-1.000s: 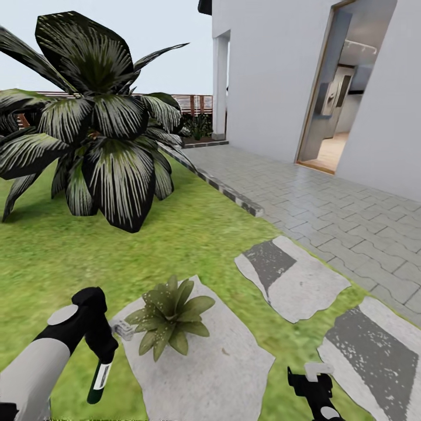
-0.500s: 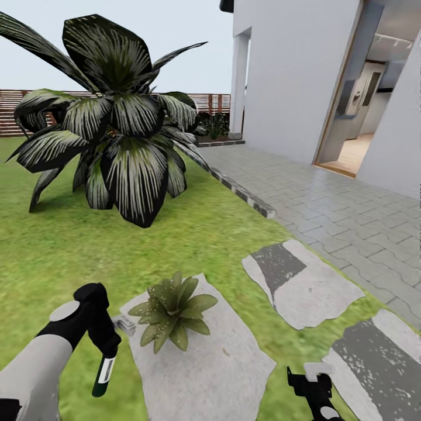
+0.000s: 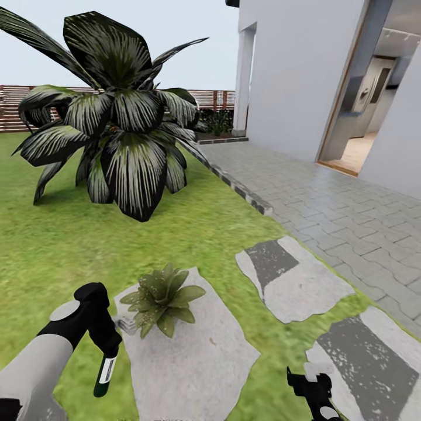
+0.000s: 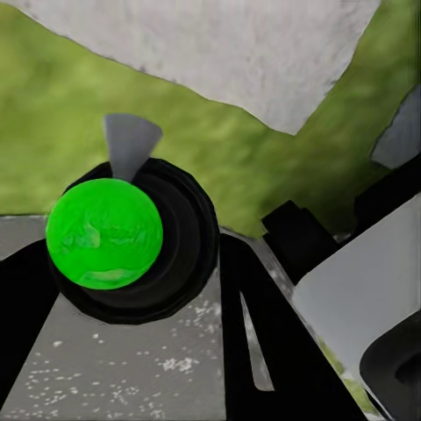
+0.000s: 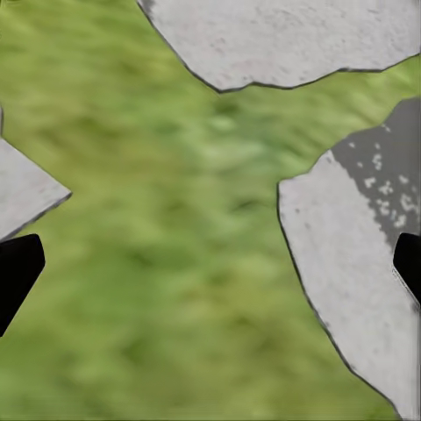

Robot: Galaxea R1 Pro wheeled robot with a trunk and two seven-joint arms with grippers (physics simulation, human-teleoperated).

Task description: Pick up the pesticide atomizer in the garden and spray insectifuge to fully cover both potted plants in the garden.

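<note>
Atomizer point(image 3: 105, 369) upright; potted plant point(image 3: 159, 297) beside.

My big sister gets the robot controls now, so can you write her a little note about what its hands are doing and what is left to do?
Left gripper: shut on the pesticide atomizer, which hangs bottom-down over the grass.
Right gripper: open and empty, low over the lawn.
One potted plant sits on a stepping stone, just beside the left gripper.
Done: atomizer picked up and brought to this plant.
Left: spray this plant all over; spray is already visible. Then find the second plant and cover it too.
</note>
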